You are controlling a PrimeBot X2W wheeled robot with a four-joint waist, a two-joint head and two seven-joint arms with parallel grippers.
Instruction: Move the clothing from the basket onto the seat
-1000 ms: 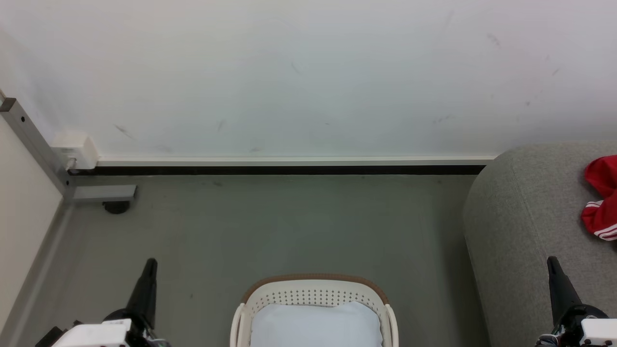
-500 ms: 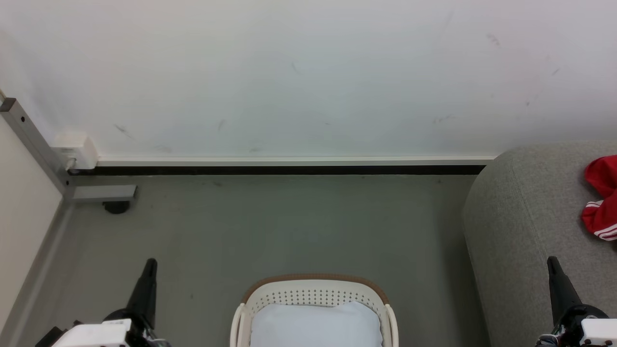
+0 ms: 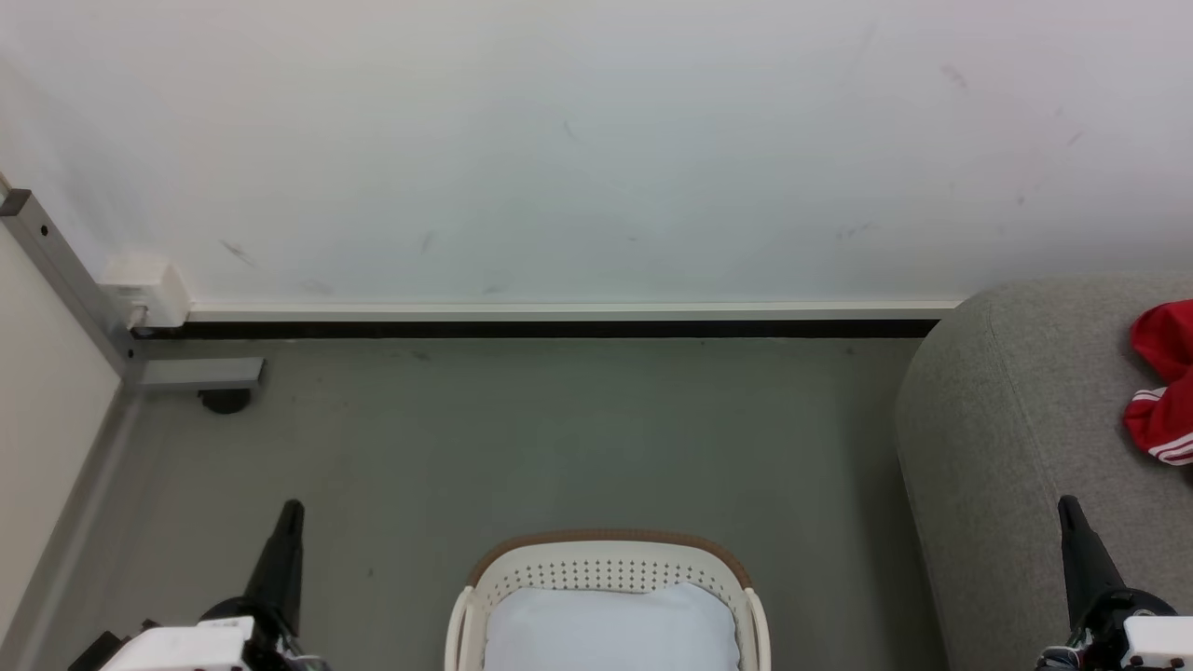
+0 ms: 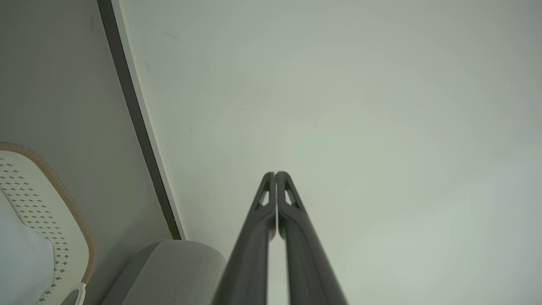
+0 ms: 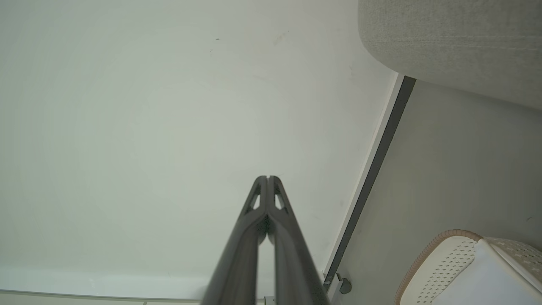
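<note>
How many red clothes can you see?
1: a red heap of clothing, with white stripes, lies on the grey seat at the head view's right edge. The edge cuts it off, so it may hold more garments. In the basket I see pale lining.

A: Where does the head camera look from?
B: From high, forward and down over the floor point(image 3: 559, 438) to the wall point(image 3: 596, 140).
A: The 2 wrist cameras?
B: One sights along the left claw point(image 4: 275, 173), one along the right claw point(image 5: 267, 177), both rolled sideways, facing that wall. All 3 views share the basket point(image 3: 606, 537) and the seat point(image 3: 1007, 391).
</note>
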